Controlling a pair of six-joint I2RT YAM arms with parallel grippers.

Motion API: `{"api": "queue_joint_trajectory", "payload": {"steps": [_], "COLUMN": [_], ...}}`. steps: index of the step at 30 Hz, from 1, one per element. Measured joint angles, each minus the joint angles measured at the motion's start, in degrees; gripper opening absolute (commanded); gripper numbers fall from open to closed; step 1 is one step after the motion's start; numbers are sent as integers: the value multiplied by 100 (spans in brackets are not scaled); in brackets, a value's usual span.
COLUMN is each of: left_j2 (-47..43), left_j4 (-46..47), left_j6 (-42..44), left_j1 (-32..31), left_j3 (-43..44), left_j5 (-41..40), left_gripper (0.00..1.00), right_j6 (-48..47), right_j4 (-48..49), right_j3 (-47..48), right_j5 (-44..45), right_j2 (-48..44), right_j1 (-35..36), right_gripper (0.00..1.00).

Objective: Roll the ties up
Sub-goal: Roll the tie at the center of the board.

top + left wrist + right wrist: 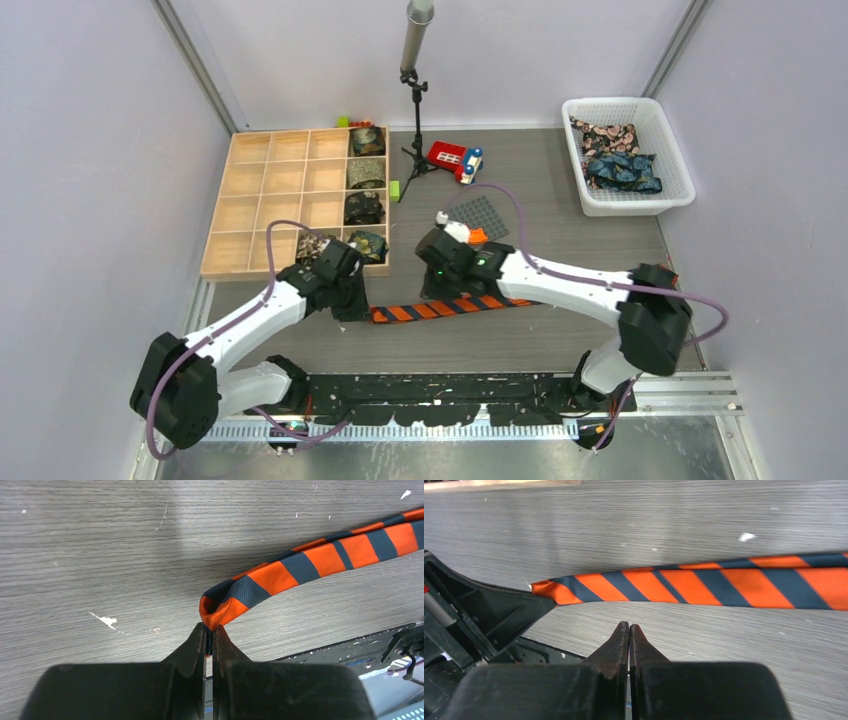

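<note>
An orange-and-black striped tie (445,308) lies flat across the table's near middle. My left gripper (210,628) is shut on the tie's left end (220,611), which curls over at the fingertips. In the top view the left gripper (352,308) sits at that end. My right gripper (629,626) is shut and empty, just behind the tie (704,586), not touching it. In the top view the right gripper (440,288) hovers near the tie's left part. Several rolled dark ties (365,172) sit in the wooden tray's right column. Dark patterned ties (612,155) lie in the white basket.
A wooden compartment tray (270,200) stands at the left. A white basket (672,178) is at the back right. A microphone stand (414,90), a red toy car (455,160) and a grey studded plate (478,214) with an orange piece sit behind the arms.
</note>
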Motion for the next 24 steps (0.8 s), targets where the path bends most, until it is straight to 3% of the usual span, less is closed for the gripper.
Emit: {"api": "queue_joint_trajectory", "payload": {"steps": [13, 24], "left_j2": [-411, -511], "left_j4": [-356, -546], "left_j6": [-2, 48], "left_j1": [2, 61], "left_j3": [0, 0], "left_j5": [-256, -273], "left_gripper": [0, 0], "right_j6": [-4, 162], "right_j4": [382, 518], "right_j3": [1921, 2013], "right_j5": [-125, -203], "right_j2": [2162, 2551], "right_j1": [680, 804], "right_gripper": [0, 0]}}
